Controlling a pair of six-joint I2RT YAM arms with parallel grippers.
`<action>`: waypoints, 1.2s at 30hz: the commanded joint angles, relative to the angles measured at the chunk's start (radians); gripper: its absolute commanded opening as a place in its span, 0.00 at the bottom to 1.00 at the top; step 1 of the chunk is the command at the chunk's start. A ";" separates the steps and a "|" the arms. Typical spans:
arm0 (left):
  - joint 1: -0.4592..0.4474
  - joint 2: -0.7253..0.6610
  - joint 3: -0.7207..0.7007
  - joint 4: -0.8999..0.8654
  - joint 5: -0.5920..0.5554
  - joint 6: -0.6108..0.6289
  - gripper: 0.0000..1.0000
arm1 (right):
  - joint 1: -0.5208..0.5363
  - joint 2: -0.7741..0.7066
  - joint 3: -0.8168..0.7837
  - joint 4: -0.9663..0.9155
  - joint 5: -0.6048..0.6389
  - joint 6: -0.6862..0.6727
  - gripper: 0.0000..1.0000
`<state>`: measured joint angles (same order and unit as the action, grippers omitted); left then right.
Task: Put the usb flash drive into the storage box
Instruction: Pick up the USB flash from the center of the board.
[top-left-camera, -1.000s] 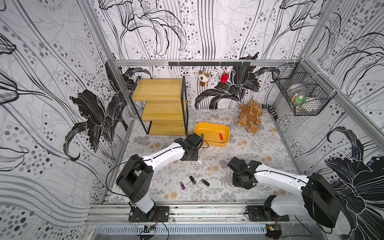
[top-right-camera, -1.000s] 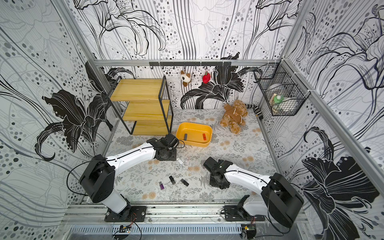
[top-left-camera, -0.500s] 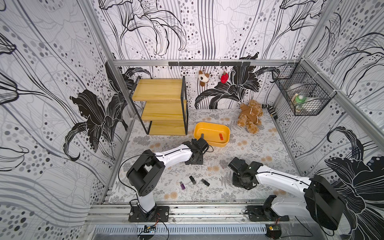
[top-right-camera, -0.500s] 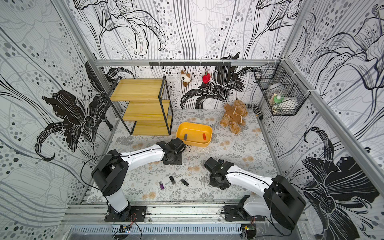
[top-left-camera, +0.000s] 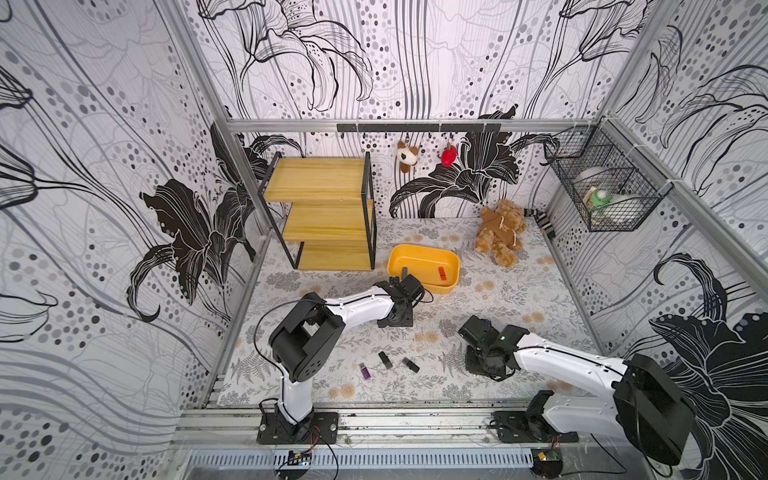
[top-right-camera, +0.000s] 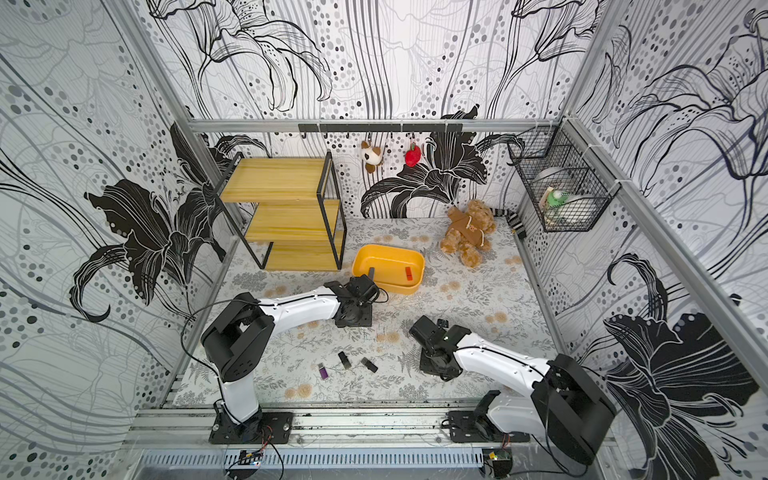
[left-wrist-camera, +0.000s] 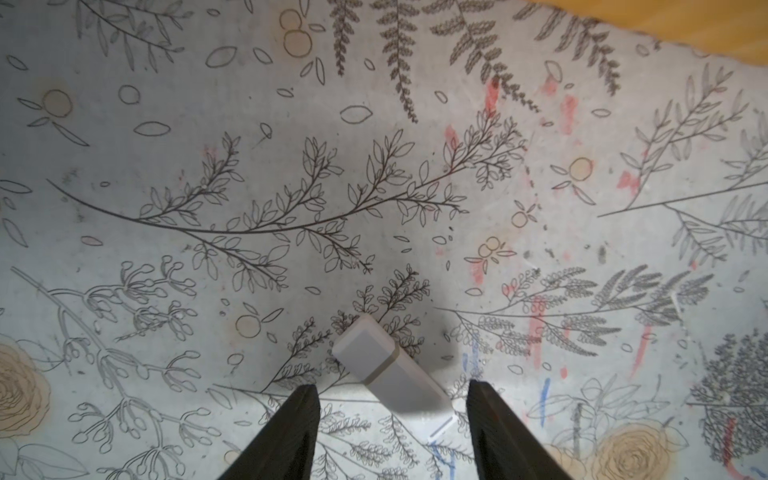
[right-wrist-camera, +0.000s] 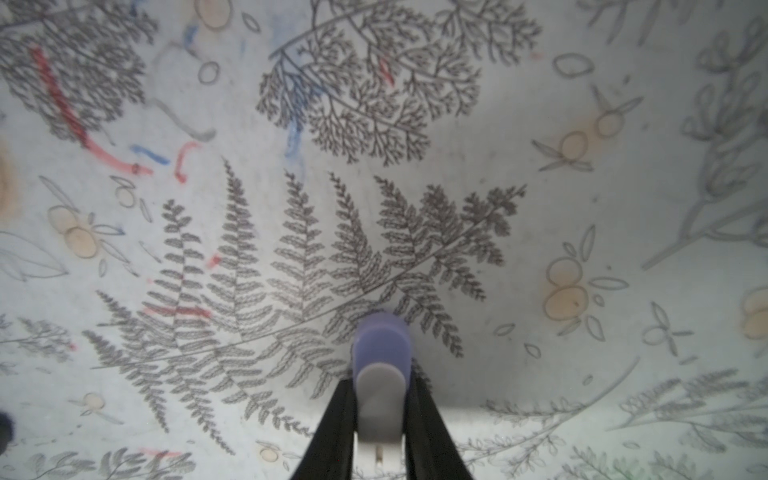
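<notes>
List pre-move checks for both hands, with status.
1. Right hand grip: shut on the lavender-capped drive. ok
2. Lavender-capped drive lifted off the table: cannot tell
3. Left hand grip: jaws open, grey drive lies loose on the table between them. not ok
4. Grey drive alignment: slanted across the gap. not ok
5. Storage box: upright, open, red drive inside, room left. ok
6. All drives boxed: purple drive and two black drives lie outside the box. not ok
</notes>
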<state>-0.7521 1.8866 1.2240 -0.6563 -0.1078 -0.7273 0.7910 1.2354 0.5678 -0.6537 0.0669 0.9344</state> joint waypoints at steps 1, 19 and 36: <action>-0.004 0.017 0.025 0.012 0.005 -0.009 0.62 | 0.007 0.021 -0.057 0.014 -0.038 0.007 0.00; -0.003 0.046 0.016 -0.003 0.002 0.011 0.25 | 0.007 0.044 -0.036 0.016 -0.035 -0.009 0.00; 0.001 -0.041 0.032 -0.051 0.012 0.058 0.00 | -0.015 0.044 0.352 -0.204 0.089 -0.110 0.00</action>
<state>-0.7517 1.8999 1.2274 -0.6685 -0.0963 -0.6930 0.7895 1.2541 0.8482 -0.7803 0.1070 0.8726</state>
